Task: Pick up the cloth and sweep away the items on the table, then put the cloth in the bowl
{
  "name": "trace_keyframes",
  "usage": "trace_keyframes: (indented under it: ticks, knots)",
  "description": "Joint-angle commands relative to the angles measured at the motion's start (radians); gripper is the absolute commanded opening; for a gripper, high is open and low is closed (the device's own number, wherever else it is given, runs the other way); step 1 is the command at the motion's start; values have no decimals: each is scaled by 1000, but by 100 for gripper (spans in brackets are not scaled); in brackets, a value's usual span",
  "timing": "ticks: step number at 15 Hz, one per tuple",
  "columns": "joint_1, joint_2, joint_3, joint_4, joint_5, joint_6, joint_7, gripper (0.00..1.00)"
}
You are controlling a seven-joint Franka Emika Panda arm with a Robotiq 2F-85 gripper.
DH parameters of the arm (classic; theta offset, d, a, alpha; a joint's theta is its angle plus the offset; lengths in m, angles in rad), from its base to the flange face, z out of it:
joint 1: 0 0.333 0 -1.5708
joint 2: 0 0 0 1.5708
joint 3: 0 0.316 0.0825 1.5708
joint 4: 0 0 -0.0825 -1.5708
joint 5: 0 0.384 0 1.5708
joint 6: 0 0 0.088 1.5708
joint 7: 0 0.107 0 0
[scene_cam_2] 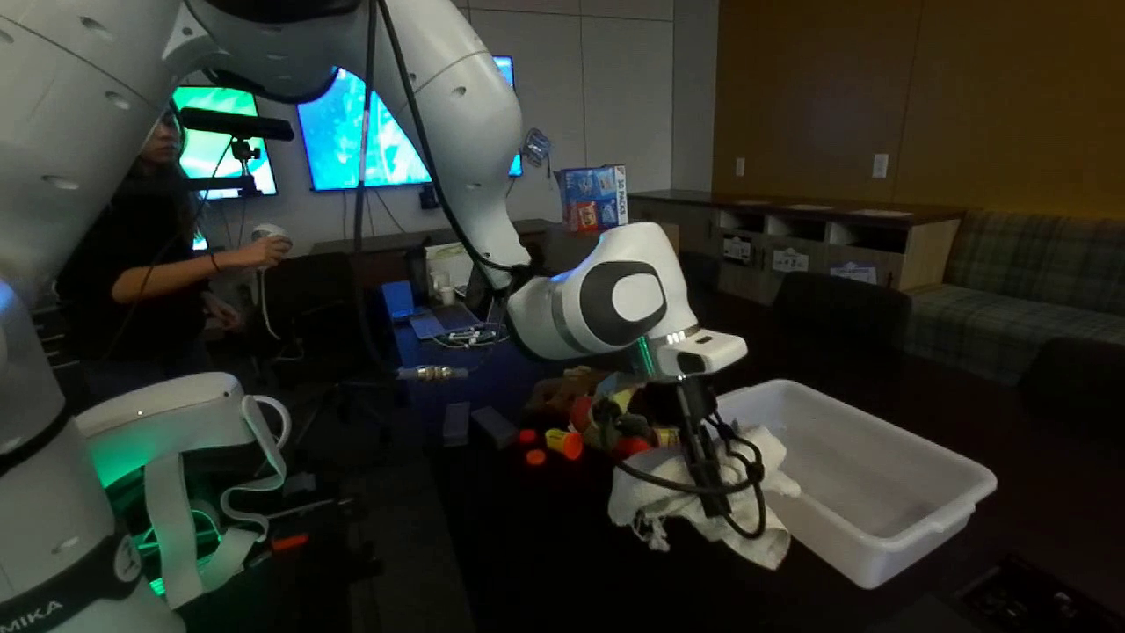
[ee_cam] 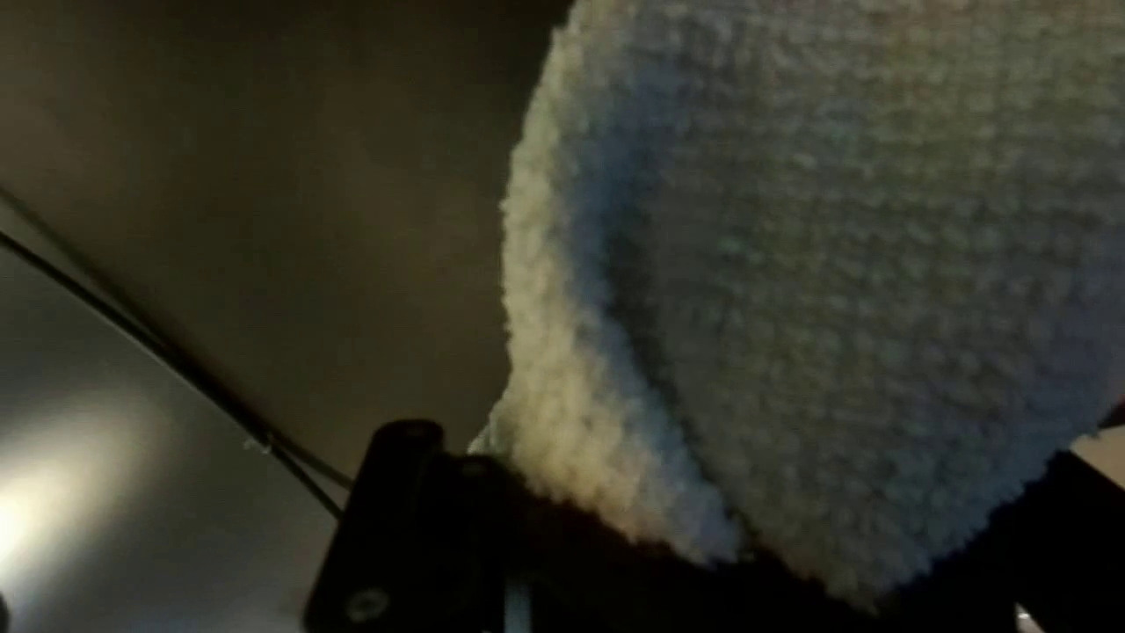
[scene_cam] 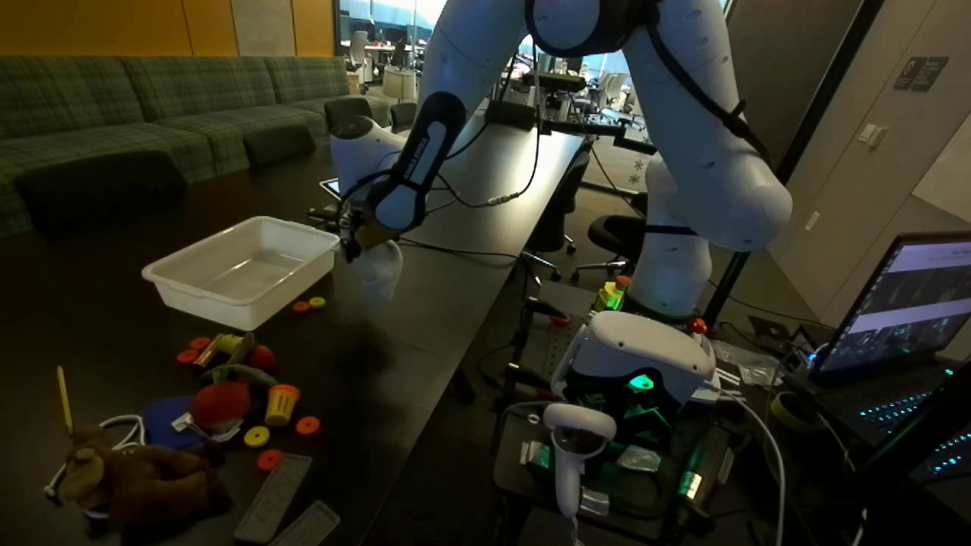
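Plainly, the jaws are gripping the cloth, which is filling much of the wrist view. In an exterior view, it is hanging from them just beside the white bin, over the black desk. Colourful toys are lying clustered near the bin, a brown plush animal among them. A person is holding a white object.

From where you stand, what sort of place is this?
Most likely an office meeting room, though I can't be certain: there's a long black table, a plaid upholstered bench and large wall screens.
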Motion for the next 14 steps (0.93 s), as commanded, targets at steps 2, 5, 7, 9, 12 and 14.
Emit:
trace_keyframes:
  ticks: [2,5,7,9,12,14]
  knots:
    - [-73,145,-27,124,-50,57,4,6]
    - [-125,239,-12,225,-17,85,-29,6]
    - [-153,295,1,290,1,99,-55,6]
    - [-180,349,17,356,24,108,-83,6]
    - [-207,417,38,446,58,120,-125,6]
    - [-228,454,64,500,92,126,-164,6]
